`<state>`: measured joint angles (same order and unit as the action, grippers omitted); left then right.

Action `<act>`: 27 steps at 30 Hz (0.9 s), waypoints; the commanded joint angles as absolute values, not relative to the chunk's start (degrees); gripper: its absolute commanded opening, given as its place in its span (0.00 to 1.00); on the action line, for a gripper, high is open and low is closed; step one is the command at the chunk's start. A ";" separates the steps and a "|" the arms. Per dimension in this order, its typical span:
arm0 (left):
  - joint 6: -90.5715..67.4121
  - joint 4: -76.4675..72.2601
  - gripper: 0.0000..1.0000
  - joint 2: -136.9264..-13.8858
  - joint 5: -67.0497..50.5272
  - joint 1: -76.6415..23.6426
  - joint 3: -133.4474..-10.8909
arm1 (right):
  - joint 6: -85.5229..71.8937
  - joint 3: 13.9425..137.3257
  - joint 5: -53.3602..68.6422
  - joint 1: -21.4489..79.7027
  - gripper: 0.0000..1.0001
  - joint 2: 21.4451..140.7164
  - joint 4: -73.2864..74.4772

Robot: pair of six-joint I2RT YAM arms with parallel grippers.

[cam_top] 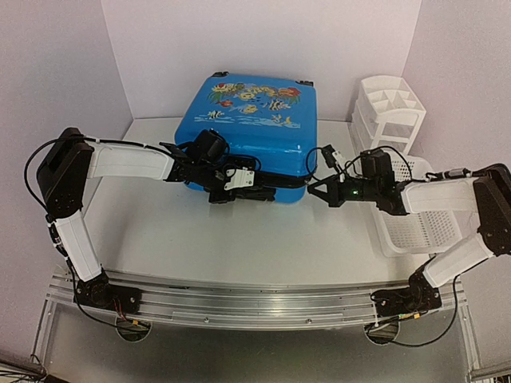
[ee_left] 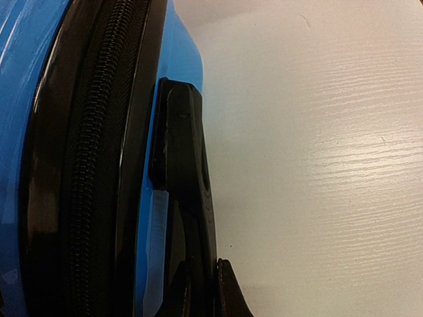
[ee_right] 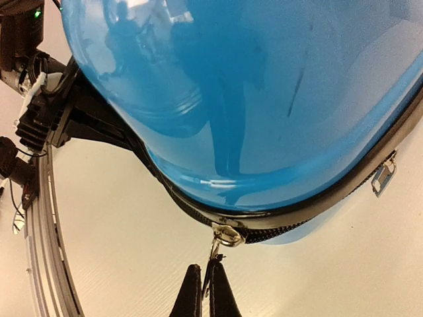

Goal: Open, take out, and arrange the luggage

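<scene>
The luggage (cam_top: 251,120) lay flat on the table (cam_top: 239,255), printed lid up, toward the back, with the white basket (cam_top: 423,227) off to its right. I judged the step in hand to be the unzipping, and barely begun: the zip band (ee_left: 99,165) looked shut along every stretch I could see.

My right gripper (ee_right: 205,274) was closed on the zip pull (ee_right: 214,254), pinching the thin tab just below the slider (ee_right: 228,234) at the case's front right corner. To do this well I would draw the pull along the line of the band, following the curve of the corner. Tugging straight out from the shell could jam the slider or let the tab slip from the pinch. I would go slowly round the corner, then more steadily along the straight front.

My left gripper (cam_top: 254,190) was closed too, its fingers around the case's black carry handle on the front side. I could make out the handle held between them. I took it as a brace, to stop the case sliding while the other arm pulled.

Both arms reached in low from either side, forearms nearly level over the table and wrists turned in toward the case's front edge.
</scene>
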<state>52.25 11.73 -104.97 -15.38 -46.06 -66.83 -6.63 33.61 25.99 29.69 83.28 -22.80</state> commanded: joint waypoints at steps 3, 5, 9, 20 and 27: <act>48.83 1.53 0.00 -105.36 -11.28 -42.39 -68.87 | -4.01 37.42 19.35 35.51 0.00 84.43 -18.38; 48.47 0.79 0.00 -105.38 -11.45 -43.09 -68.82 | -4.64 39.27 17.98 36.73 0.00 86.37 -18.46; 47.53 0.25 0.00 -105.38 -11.78 -43.90 -69.12 | -7.86 42.19 13.89 38.18 0.00 90.38 -18.37; 46.95 0.25 0.00 -103.23 -12.13 -44.54 -67.37 | -15.93 39.62 8.26 39.25 0.00 88.00 -16.36; 47.32 -0.78 0.00 -102.86 -12.33 -44.64 -66.83 | -18.62 37.56 12.98 39.25 0.18 80.83 -7.13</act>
<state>49.97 9.04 -105.08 -14.83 -46.72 -66.05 -15.00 38.42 11.38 39.31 84.35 -17.42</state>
